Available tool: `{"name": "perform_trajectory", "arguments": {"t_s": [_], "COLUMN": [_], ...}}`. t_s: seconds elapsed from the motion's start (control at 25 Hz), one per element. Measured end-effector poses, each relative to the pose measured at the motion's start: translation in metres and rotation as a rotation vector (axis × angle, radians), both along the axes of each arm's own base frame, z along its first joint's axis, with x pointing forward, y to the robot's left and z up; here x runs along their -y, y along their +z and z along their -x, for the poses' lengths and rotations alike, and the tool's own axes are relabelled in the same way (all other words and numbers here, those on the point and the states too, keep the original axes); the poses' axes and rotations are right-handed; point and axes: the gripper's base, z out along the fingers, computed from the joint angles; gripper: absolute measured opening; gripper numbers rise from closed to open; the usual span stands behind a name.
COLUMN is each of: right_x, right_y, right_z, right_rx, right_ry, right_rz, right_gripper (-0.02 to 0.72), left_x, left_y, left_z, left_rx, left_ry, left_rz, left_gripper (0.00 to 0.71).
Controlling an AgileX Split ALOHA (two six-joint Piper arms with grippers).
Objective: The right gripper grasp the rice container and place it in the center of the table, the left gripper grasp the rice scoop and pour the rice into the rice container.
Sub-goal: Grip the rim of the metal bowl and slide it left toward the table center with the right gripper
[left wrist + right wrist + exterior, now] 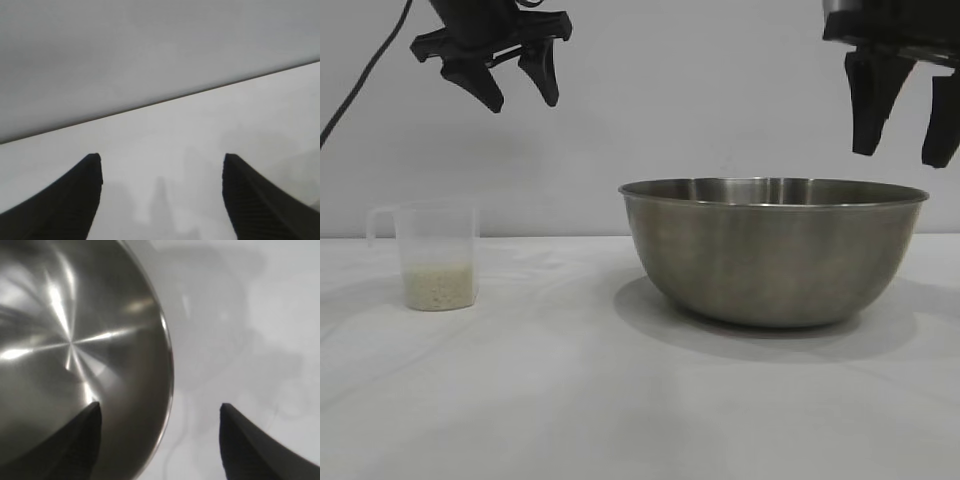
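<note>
The rice container [773,250], a wide steel bowl, stands on the white table [570,400] right of centre. My right gripper [905,155] hangs open just above the bowl's right rim. In the right wrist view its gripper [159,407] straddles the bowl's rim [167,355], one finger over the inside, one over the table. The rice scoop [432,255], a frosted cup with a loop handle, stands at the left holding rice [438,286] in its bottom. My left gripper [525,100] is open, high above and right of the scoop. The left wrist view [160,165] shows only bare table and the grey wall behind it.
A plain grey wall [670,100] backs the table. A black cable [360,80] hangs at the far left. Bare tabletop lies between the scoop and the bowl and across the front.
</note>
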Motion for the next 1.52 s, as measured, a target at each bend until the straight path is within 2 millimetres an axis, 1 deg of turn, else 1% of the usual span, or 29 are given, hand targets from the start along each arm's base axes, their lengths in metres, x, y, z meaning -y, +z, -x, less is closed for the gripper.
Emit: {"name": "perform_trajectory", "arguments": {"t_s": [0.08,0.12,0.16,0.2,0.24,0.28,0.4,0.64,0.88,0.96,1.08,1.16,1.2,1.24,1.28,1.32,1.36,1.4,1.44,1.52], "right_x": [0.000,0.000,-0.001,-0.001,-0.001,-0.001,-0.001,-0.004,-0.032,-0.036,-0.036,-0.036,-0.036,-0.036,-0.035,-0.035,-0.034,-0.034,-0.033,-0.030], "right_y": [-0.008,-0.010,-0.012,-0.013,-0.013,-0.013,-0.013,-0.013,-0.013,-0.013,-0.013,-0.013,-0.013,-0.013,-0.012,-0.010,-0.005,0.001,0.009,0.033], "right_z": [-0.001,-0.002,-0.002,-0.002,-0.002,-0.002,-0.003,-0.003,0.001,0.002,0.002,0.002,0.002,0.002,0.002,0.002,0.002,0.003,0.004,0.008], "right_rx": [-0.017,-0.018,-0.021,-0.023,-0.021,-0.021,-0.018,-0.013,0.014,0.012,0.014,0.018,0.018,0.018,0.021,0.021,0.031,0.047,0.065,0.129], "right_ry": [-0.001,0.000,-0.001,0.000,0.001,0.001,0.006,-0.001,0.054,0.060,0.061,0.062,0.062,0.063,0.068,0.076,0.085,0.092,0.099,0.107], "right_rz": [0.000,0.000,0.001,0.001,0.001,0.001,0.001,-0.021,-0.038,-0.046,-0.044,-0.040,-0.040,-0.038,-0.035,-0.029,-0.025,-0.022,-0.017,-0.013], "right_gripper": [0.473,0.419,0.379,0.308,0.201,0.130,0.000,0.000,0.000,0.000,0.000,0.095,0.162,0.233,0.326,0.403,0.492,0.531,0.555,0.547], "left_x": [0.000,0.000,0.000,0.000,0.000,0.000,0.000,-0.001,-0.001,-0.001,-0.001,-0.001,-0.001,-0.001,-0.001,-0.001,-0.001,-0.001,-0.001,-0.001], "left_y": [0.000,0.000,0.000,0.000,0.000,0.000,0.000,0.000,0.000,0.000,-0.001,-0.001,-0.001,-0.001,-0.001,-0.001,-0.001,-0.001,-0.001,-0.001], "left_z": [0.000,0.000,0.000,0.000,0.000,0.000,0.000,0.000,0.000,0.000,0.000,0.000,0.000,0.000,0.000,0.000,0.000,0.000,0.000,0.000], "left_rx": [0.000,0.000,0.000,0.000,0.000,0.000,0.002,0.005,0.004,0.004,-0.001,-0.001,-0.001,-0.001,0.000,0.000,-0.002,-0.002,-0.002,-0.002], "left_ry": [0.000,0.000,0.000,0.000,0.000,0.000,-0.002,-0.005,-0.005,-0.005,-0.007,-0.007,-0.007,-0.007,-0.008,-0.008,-0.008,-0.008,-0.008,-0.008], "left_rz": [0.000,0.000,0.000,0.000,-0.001,-0.001,-0.008,-0.016,-0.018,-0.018,-0.022,-0.022,-0.022,-0.024,-0.025,-0.025,-0.026,-0.026,-0.026,-0.026], "left_gripper": [0.447,0.447,0.447,0.447,0.447,0.447,0.447,0.447,0.447,0.447,0.447,0.447,0.447,0.447,0.447,0.447,0.447,0.447,0.447,0.447]}}
